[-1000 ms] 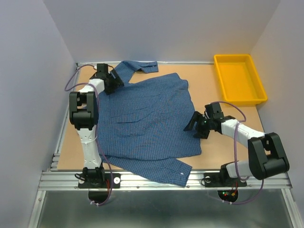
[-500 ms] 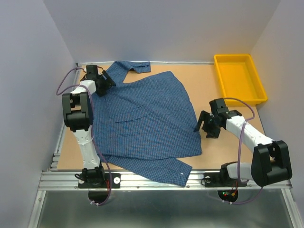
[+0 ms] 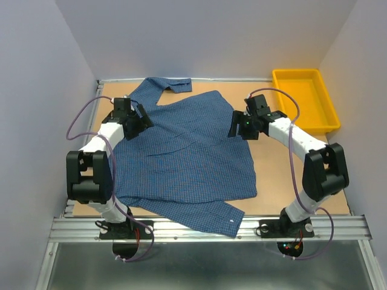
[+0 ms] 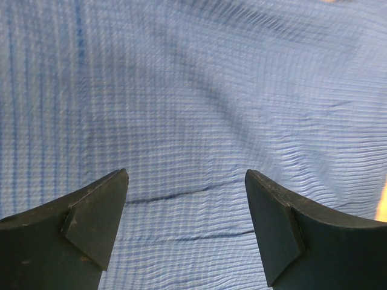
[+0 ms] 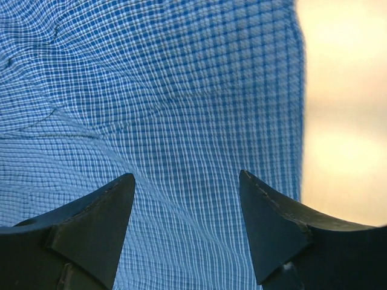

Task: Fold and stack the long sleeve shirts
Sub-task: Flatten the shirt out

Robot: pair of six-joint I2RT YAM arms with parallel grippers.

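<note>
- Your shirt (image 3: 187,151) lies opened out flat in the middle of the table (image 3: 284,175), between the two arms. I judge that no fold has been made yet.
- The body of the shirt is one broad sheet with a few soft wrinkles.
- The far sleeve (image 3: 158,86) runs up toward the back left corner, its cuff bent to the right.
- The near sleeve (image 3: 199,216) trails along the front edge toward the right.
- Both sleeves need bringing in and the body needs folding. There is nothing to stack on yet, since only this one shirt is in view.
- The cloth is a fine dark-and-light blue check. It looks thin and limp, so expect it to drape and drag rather than hold a crease.
- Your left hand (image 4: 186,175) is over the shirt's far left part. It is spread wide with only cloth beneath it, pinching nothing.
- Your right hand (image 5: 187,178) is at the shirt's far right edge, also spread and holding nothing. Bare table shows just beside that edge.
- A yellow tray (image 3: 277,90) sits at the back right, apart from the shirt.
</note>
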